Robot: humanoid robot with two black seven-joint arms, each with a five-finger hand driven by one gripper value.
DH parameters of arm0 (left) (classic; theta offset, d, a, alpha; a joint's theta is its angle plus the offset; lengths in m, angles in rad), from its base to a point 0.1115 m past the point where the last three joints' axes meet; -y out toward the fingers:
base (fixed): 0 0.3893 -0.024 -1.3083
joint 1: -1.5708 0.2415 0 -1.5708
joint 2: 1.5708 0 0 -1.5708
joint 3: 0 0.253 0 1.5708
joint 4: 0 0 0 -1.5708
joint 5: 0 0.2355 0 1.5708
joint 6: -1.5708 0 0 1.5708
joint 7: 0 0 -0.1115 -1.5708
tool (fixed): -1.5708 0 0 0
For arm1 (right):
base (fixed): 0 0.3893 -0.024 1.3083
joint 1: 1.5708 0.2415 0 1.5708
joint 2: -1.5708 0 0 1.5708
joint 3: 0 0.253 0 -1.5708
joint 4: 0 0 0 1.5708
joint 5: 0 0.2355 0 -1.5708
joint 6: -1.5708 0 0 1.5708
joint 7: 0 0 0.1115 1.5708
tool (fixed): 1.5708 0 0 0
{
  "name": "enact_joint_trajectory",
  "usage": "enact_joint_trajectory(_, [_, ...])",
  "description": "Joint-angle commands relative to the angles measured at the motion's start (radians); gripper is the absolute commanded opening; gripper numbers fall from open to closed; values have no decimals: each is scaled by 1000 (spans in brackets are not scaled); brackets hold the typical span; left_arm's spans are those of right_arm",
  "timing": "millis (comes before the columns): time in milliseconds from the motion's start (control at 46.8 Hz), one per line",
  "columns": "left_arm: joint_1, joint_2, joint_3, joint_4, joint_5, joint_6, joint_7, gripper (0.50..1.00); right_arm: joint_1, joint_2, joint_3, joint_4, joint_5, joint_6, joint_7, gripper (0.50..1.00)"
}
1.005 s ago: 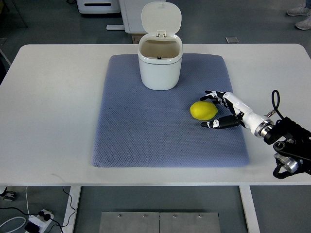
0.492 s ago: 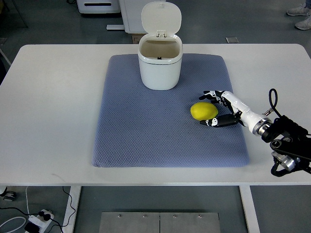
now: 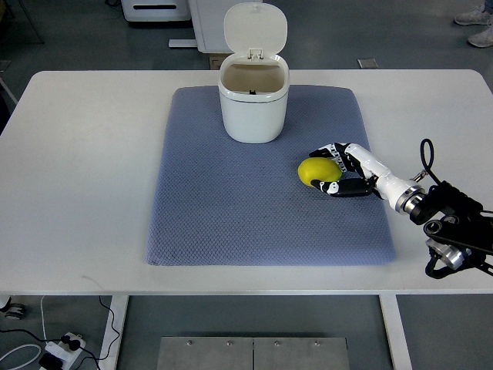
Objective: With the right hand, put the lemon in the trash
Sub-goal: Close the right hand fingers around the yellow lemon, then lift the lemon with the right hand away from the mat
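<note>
A grey floor [image 3: 77,38] is showing all around the top of the picture, and more of it is peeking out under the table. A big white table [image 3: 77,177] is filling most of the view. A blue-grey mat [image 3: 231,208] with a bumpy weave is lying flat in the middle of the table, with bare white table showing on every side of it. A white trash can [image 3: 253,108] is standing upright on the far part of the mat, and its lid [image 3: 256,29] is standing open, so the brown inside is showing. White machines [image 3: 196,15] are standing on the floor behind the table. A pair of shoes [image 3: 479,27] is showing in the top right corner. Under the near edge of the table, a metal plate [image 3: 254,353] is lying on the floor, and a power strip [image 3: 60,348] with cords is lying at the bottom left.

The right hand [image 3: 337,169] is coming in from the right edge on a black and white arm. Its fingers [image 3: 327,151] are curling around the lemon [image 3: 317,171], touching it above and below. The yellow lemon is sitting on the mat, to the right of the trash can and nearer to us, apart from it.
</note>
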State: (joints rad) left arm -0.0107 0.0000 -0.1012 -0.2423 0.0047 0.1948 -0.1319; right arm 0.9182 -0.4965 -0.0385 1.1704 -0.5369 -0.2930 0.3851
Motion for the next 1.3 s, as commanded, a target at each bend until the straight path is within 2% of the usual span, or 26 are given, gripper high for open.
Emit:
enact_joint_trajectory(0, [0, 0, 0, 0, 0, 0, 0, 1000, 1, -1, 0, 0, 2, 0, 0, 500])
enact_joint_trajectory(321, [0, 0, 0, 0, 0, 0, 0, 1000, 8, -14, 3, -2, 8, 2, 1, 500])
enact_joint_trajectory(706, [0, 0, 0, 0, 0, 0, 0, 1000, 51, -128, 42, -14, 40, 18, 3, 500])
enact_joint_trajectory(898, [0, 0, 0, 0, 0, 0, 0, 1000, 117, -148, 46, -37, 84, 44, -2, 500])
enact_joint_trajectory(1283, [0, 0, 0, 0, 0, 0, 0, 1000, 237, -131, 46, -238, 178, 196, -17, 500])
